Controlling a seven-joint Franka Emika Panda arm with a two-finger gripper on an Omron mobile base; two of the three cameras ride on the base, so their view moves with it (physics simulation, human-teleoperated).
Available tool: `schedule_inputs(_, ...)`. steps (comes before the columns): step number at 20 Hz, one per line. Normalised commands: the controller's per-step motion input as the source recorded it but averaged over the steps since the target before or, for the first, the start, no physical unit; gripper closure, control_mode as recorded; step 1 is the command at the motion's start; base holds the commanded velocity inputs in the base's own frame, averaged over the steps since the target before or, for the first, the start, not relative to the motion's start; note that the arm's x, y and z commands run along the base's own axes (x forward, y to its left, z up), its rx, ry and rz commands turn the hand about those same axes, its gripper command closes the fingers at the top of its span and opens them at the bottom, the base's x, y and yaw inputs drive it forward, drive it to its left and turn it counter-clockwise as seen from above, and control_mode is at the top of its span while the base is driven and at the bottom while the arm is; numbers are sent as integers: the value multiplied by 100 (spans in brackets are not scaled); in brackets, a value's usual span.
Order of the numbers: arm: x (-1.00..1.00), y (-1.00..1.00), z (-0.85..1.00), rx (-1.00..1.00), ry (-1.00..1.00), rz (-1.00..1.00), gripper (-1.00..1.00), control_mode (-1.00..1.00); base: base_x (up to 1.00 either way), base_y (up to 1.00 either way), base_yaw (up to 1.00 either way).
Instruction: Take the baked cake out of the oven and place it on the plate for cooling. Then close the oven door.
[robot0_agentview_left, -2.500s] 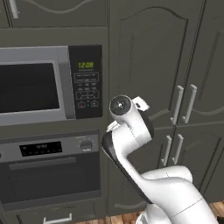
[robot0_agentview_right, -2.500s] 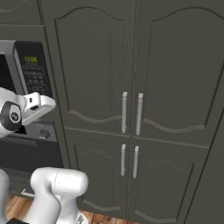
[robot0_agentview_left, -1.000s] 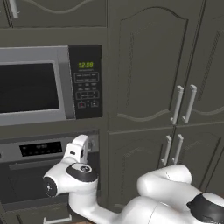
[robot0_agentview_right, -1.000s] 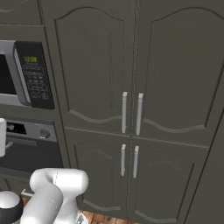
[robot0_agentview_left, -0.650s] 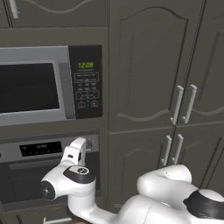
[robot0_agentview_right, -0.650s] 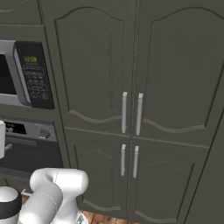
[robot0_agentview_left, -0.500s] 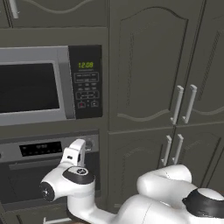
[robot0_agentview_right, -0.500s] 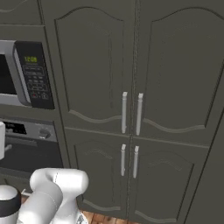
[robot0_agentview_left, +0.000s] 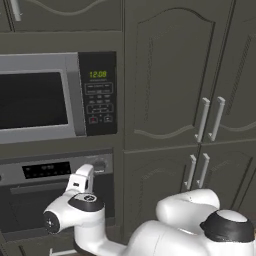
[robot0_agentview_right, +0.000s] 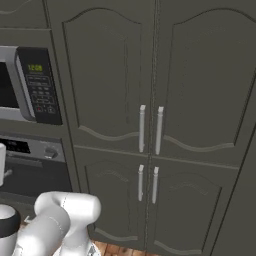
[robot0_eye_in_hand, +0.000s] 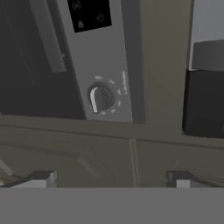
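The oven (robot0_agentview_left: 50, 195) sits directly below the microwave (robot0_agentview_left: 55, 97); the oven door (robot0_agentview_left: 30, 207) is closed, its silver bar handle (robot0_eye_in_hand: 48, 37) level. The cake is hidden. The gripper (robot0_eye_in_hand: 111, 179) hovers just before the oven's right-hand knob (robot0_eye_in_hand: 99, 97), fingers (robot0_eye_in_hand: 39, 179) spread apart, holding nothing. Tall cabinet doors (robot0_agentview_right: 150, 125) stand right of the oven.

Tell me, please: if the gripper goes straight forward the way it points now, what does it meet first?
Probably the dark cabinet front just beside the oven control strip, near the round knob. The gripper is open with nothing between its fingertips; depth is uncertain.
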Motion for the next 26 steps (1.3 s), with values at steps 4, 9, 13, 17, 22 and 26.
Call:
schedule_inputs(4,24,24,-35,0,0,15,-100,-100,0,0,0)
schedule_inputs(9,28,20,-28,-3,-7,13,-100,-100,0,0,0)
schedule_inputs(13,27,2,-13,-1,-3,2,-100,-100,0,0,0)
schedule_inputs(17,32,0,-16,0,-2,0,-100,-100,0,0,0)
schedule_inputs(22,32,3,-39,0,-7,0,-100,-100,0,0,0)
schedule_inputs(26,28,8,-42,0,-15,0,-100,-100,0,0,0)
